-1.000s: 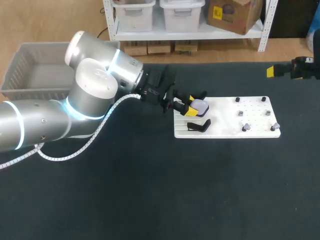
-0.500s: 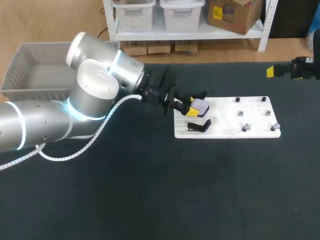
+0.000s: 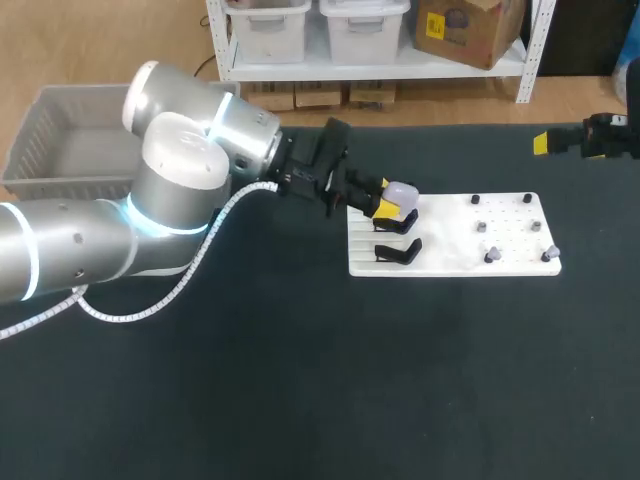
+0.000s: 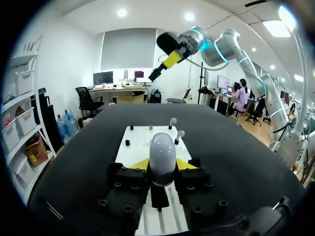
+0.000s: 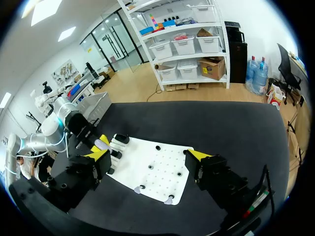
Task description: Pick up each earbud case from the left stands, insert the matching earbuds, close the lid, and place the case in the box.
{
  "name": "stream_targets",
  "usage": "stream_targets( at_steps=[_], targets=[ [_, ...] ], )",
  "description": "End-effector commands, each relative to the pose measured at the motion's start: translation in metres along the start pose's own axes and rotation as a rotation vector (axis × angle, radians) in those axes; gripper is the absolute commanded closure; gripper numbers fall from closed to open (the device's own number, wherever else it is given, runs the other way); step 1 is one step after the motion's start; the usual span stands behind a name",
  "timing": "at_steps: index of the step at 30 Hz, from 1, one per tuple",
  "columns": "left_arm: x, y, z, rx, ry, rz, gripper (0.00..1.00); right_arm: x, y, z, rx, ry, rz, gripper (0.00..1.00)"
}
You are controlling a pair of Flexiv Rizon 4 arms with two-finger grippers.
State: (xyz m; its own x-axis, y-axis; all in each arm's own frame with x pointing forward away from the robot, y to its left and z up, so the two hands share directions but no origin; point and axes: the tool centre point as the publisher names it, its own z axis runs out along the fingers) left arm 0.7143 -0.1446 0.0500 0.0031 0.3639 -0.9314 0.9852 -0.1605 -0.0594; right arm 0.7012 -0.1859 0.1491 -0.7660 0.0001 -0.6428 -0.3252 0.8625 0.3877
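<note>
Pale earbud case is clamped between the left gripper fingers, over the upper black stand at the left end of the white board. Second stand just beside. Small earbuds at the board's right end. Grey box far left. Right gripper well apart, fingers spread wide.

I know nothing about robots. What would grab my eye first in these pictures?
The big silver left arm stretches over the dark table, and the left gripper is shut on a pale, egg-shaped earbud case over the left end of the white board. The right gripper hangs open at the table's far right corner, and a grey basket sits at the far left.
</note>
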Motion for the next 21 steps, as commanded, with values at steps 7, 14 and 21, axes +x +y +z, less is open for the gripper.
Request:
stream_targets(
  at_steps=[7,14,21],
  targets=[
    [-0.019,-0.043,-0.021,-0.078,-0.17,-0.003,1.0,0.0,0.0,-0.001,0.002,0.0,0.0,0.0],
    [-0.039,-0.056,-0.027,-0.077,-0.239,0.023,1.0,0.0,0.0,-0.001,0.002,0.0,0.0,0.0],
    [-0.04,-0.06,-0.028,-0.078,-0.268,0.019,1.0,0.0,0.0,-0.001,0.002,0.0,0.0,0.0]
  ],
)
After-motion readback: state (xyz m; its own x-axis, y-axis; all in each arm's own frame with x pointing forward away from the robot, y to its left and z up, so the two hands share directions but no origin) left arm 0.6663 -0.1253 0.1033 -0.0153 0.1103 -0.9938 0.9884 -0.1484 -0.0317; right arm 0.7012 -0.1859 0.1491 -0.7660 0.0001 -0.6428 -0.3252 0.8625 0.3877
